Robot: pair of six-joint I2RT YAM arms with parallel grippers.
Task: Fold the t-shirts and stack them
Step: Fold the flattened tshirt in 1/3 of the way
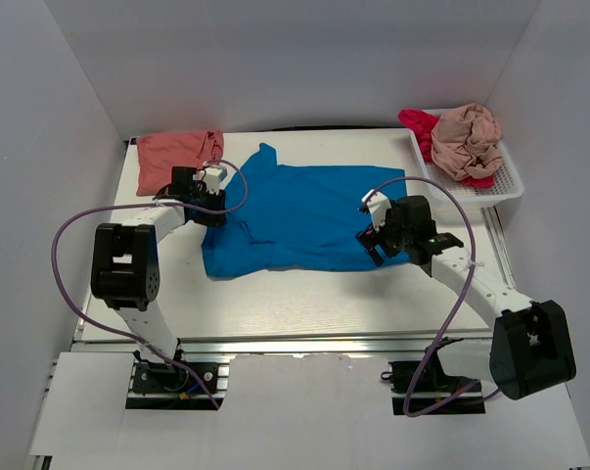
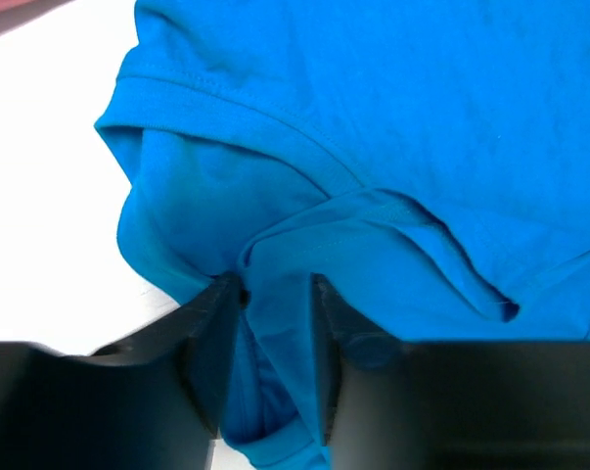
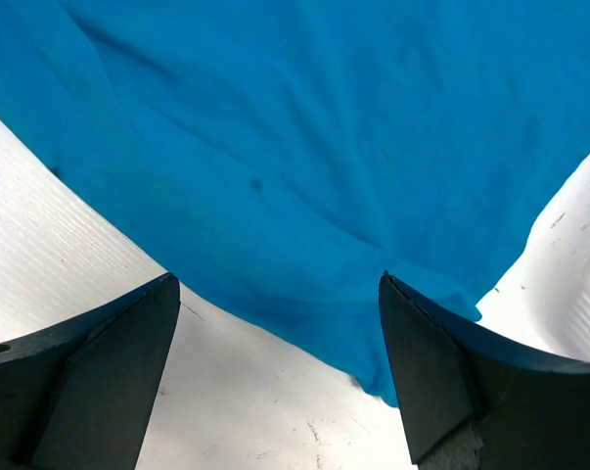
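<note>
Watching from above, I am seeing the blue t-shirt [image 1: 304,215] lying spread mid-table. The left gripper [image 2: 275,284] is closing on a bunched fold at the shirt's left edge, jaws still partly open. The right gripper [image 3: 278,284] is hovering over its right edge, jaws wide. The salmon t-shirt [image 1: 177,149] is lying at the far left corner. The beige-pink t-shirt [image 1: 466,142] and the magenta t-shirt [image 1: 419,125] are sitting crumpled in the white basket [image 1: 508,184].
</note>
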